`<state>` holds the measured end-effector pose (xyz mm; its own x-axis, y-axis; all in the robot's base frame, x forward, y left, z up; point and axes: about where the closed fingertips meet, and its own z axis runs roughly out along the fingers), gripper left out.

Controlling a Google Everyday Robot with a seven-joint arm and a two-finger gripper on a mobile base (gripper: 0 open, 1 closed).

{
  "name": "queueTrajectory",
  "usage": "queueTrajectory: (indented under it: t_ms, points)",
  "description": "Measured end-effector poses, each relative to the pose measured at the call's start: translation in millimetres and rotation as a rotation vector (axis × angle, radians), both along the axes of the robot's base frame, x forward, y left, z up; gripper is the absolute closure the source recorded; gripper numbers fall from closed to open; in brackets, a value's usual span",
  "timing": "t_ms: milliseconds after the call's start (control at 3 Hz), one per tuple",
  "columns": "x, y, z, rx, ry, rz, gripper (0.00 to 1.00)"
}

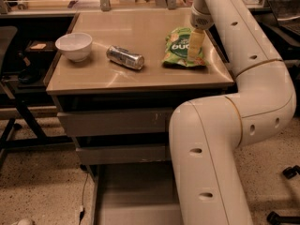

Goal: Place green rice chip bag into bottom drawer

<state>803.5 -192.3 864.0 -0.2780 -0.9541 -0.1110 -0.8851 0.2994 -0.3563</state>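
The green rice chip bag (177, 48) lies flat on the right part of the tan cabinet top (126, 29). My gripper (195, 48) hangs from the white arm (243, 78) and is down over the bag's right side, touching or just above it. The bottom drawer (133, 196) is pulled out at floor level below the cabinet, with a flat grey floor showing. My arm's lower link hides its right part.
A white bowl (73, 45) stands at the left of the top and a silver can (124, 57) lies on its side in the middle. Two shut grey drawers (112, 123) sit above the open one. A black stand (14, 107) is at the left.
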Motion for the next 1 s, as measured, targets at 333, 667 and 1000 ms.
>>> queueTrajectory:
  t_ms: [333,667,1000]
  points:
    - [1,19,-13,0.010,0.032,0.051,0.00]
    - [1,30,-24,0.027,0.055,0.078,0.00]
    - [0,33,-34,0.044,0.074,0.084,0.00]
